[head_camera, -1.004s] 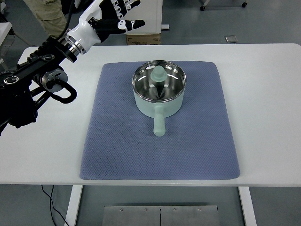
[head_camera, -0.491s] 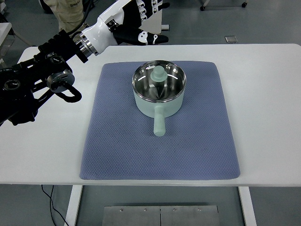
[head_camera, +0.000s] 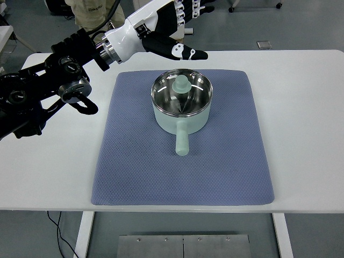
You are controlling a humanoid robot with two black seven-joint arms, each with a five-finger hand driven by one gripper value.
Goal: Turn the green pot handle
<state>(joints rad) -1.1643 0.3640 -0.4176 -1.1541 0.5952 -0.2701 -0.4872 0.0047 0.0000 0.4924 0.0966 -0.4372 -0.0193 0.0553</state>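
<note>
From the left edge the black left arm reaches up over the white desk (head_camera: 301, 123), and its left hand (head_camera: 174, 32) hangs above the far edge with fingers spread wide, holding nothing, well apart from the pot. At the middle, the green pot (head_camera: 181, 105) sits upright on the far half of the blue mat (head_camera: 231, 161), its handle (head_camera: 182, 141) pointing straight toward the near edge. This looks like the approach step: the next move calls for bringing the hand down over the pot to turn its handle without tipping the pot.
</note>
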